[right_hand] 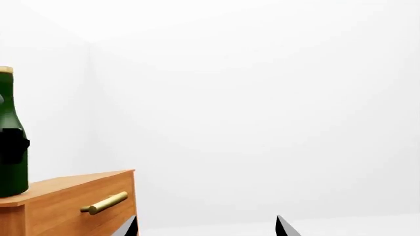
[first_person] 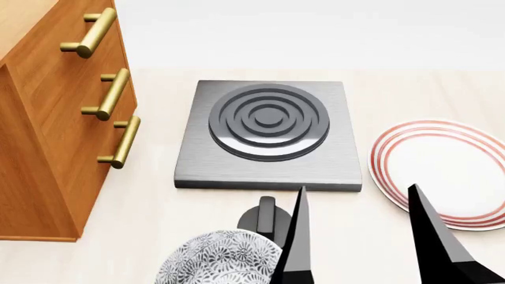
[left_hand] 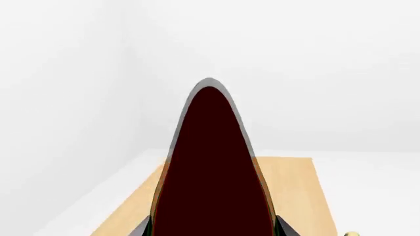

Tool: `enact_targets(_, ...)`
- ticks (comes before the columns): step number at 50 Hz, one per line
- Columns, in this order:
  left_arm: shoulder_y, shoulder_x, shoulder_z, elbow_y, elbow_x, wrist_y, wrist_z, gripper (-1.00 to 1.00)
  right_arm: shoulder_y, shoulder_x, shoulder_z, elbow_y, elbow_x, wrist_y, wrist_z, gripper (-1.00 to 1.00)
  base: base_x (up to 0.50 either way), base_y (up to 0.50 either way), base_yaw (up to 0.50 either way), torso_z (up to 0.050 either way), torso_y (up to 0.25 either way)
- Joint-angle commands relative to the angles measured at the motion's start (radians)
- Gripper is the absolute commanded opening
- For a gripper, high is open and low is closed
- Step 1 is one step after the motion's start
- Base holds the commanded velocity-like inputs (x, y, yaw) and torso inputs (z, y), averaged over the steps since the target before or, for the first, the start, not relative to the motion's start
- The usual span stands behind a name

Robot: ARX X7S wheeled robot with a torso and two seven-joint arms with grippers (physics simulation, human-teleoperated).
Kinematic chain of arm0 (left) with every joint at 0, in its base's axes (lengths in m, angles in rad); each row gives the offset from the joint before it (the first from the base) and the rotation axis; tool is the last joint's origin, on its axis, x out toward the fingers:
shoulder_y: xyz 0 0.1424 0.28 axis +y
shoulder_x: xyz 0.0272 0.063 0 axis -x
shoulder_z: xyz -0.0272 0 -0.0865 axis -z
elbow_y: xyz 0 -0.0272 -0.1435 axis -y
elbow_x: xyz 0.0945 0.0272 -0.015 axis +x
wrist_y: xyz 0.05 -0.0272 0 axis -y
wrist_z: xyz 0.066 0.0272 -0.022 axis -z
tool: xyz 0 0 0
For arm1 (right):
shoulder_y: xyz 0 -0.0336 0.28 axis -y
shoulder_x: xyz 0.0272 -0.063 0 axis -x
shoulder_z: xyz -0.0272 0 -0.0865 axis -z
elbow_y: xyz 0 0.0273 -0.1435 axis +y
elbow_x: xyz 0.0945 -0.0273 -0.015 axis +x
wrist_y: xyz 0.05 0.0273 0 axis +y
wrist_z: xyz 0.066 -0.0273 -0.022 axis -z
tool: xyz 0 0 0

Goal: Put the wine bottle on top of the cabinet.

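The wine bottle [right_hand: 10, 108], dark green with a tan top, stands upright on the cabinet [right_hand: 72, 201] at its top edge, seen in the right wrist view. In the left wrist view the wine bottle [left_hand: 213, 167] fills the middle as a dark shape, with the cabinet top [left_hand: 295, 187] behind it. My left gripper [left_hand: 213, 227] is shut on it, a finger pressed to each side. My right gripper [first_person: 356, 188] hangs open and empty over the table in front of the cabinet [first_person: 47, 148], well apart from the bottle.
A grey stove plate [first_person: 268, 130] with concentric rings lies mid-table. A red-rimmed white plate [first_person: 442, 165] sits to its right. A patterned bowl [first_person: 217, 260] and a black knob [first_person: 266, 216] are near the front edge. Brass drawer handles [first_person: 118, 142] stick out from the cabinet.
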State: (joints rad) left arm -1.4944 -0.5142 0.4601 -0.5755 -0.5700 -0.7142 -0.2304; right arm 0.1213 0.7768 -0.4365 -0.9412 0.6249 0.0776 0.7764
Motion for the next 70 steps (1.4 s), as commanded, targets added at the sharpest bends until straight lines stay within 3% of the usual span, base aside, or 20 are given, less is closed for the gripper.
enact_targets(1,0.061,0.019,-0.012,-0.025,-0.013,0.05,-0.02,-1.0,-0.001,0.003,0.001,0.003,0.003,-0.005,0.001,1.0,0.0,0.0,0.0,0.0,0.0)
enact_targets(19,0.162,0.002,-0.04,0.002,-0.036,0.08,-0.041,-1.0,-0.003,0.0,-0.007,0.013,-0.003,-0.014,-0.005,1.0,0.0,0.0,0.0,0.0,0.0)
enact_targets(37,0.138,0.029,-0.026,-0.047,-0.022,0.096,-0.025,-1.0,0.002,0.004,-0.009,0.008,0.002,-0.012,0.0,1.0,0.0,0.0,0.0,0.0,0.0)
enact_targets(38,0.132,0.033,-0.024,-0.067,-0.016,0.109,-0.019,1.0,0.001,0.004,-0.009,0.01,0.001,-0.013,-0.001,1.0,0.0,0.0,0.0,0.0,0.0)
enact_targets(70,0.145,0.016,-0.03,-0.023,-0.023,0.086,-0.043,1.0,0.005,0.008,-0.015,0.01,0.005,-0.021,-0.002,1.0,0.0,0.0,0.0,0.0,0.0)
